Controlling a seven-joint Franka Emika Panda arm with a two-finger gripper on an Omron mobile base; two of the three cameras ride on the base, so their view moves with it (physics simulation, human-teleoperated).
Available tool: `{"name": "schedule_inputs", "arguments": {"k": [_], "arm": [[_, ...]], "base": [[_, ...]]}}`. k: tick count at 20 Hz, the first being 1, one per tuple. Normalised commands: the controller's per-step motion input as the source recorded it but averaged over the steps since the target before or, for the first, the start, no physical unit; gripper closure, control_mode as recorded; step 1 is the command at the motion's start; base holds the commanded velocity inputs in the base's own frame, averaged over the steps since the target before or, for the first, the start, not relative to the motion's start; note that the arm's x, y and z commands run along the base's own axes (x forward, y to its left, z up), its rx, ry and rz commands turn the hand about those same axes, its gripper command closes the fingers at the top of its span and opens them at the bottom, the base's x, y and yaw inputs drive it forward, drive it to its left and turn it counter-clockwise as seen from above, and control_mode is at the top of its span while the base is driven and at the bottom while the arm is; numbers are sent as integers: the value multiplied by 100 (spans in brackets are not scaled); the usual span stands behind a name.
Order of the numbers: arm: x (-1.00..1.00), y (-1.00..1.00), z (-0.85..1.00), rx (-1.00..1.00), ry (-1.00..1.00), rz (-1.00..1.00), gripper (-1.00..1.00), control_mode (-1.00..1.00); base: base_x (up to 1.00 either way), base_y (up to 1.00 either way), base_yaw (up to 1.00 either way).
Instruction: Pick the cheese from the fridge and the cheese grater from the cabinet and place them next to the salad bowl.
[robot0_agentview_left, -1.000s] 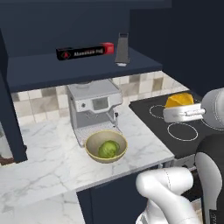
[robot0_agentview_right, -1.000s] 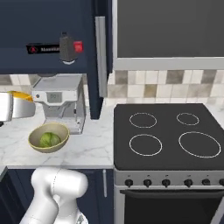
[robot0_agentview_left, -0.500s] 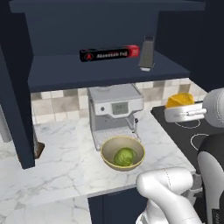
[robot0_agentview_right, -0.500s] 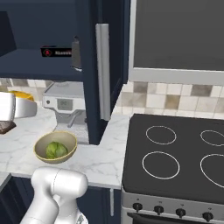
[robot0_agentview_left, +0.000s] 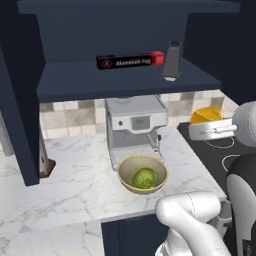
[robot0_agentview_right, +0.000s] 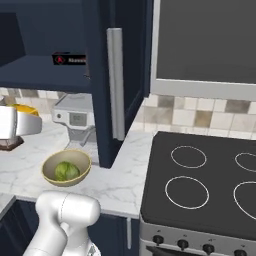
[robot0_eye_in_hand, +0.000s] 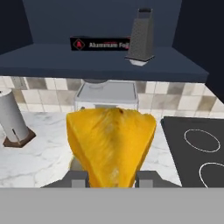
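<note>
While the cheese (robot0_agentview_left: 206, 115) sits in the pincer (robot0_agentview_left: 212, 129) in the left base view, it hangs above the stove edge, well to the right of the salad bowl (robot0_agentview_left: 143, 174) and higher than it. The bowl rests on the marble desk (robot0_agentview_left: 75, 185) just in front of the coffee machine (robot0_agentview_left: 134, 127). The cheese grater (robot0_agentview_left: 172, 61) stands upright on the cabinet (robot0_agentview_left: 125, 80) shelf, above the bowl and just beside the foil box (robot0_agentview_left: 131, 61).

In the right base view, the cheese (robot0_agentview_right: 22, 109) is to the left of the bowl (robot0_agentview_right: 66, 168) and above it.

In the hand view, the pincer (robot0_eye_in_hand: 111, 177) pinches the cheese (robot0_eye_in_hand: 110, 146) from both sides, and the grater (robot0_eye_in_hand: 141, 37) is above the cheese.

I judge that the step in hand is carrying the cheese to the bowl. The next move calls for lowering it into the bowl, then releasing it; the grater is not yet taken.
</note>
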Motion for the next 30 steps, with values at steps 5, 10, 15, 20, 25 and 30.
{"name": "schedule_inputs", "arguments": {"k": [5, 10, 15, 20, 25, 30], "arm": [[0, 0, 0, 0, 0, 0, 100, 100], [-21, 28, -24, 1, 8, 11, 100, -100], [-4, 15, -44, -1, 13, 0, 100, -100], [-1, 28, -43, 4, 11, -8, 100, -100], [0, 44, -26, 5, 0, -1, 100, -100], [0, 42, -39, 0, 5, 0, 100, -100]], "base": [[7, 8, 28], [0, 6, 4], [0, 0, 0], [0, 0, 0], [0, 0, 0], [0, 0, 0]]}}
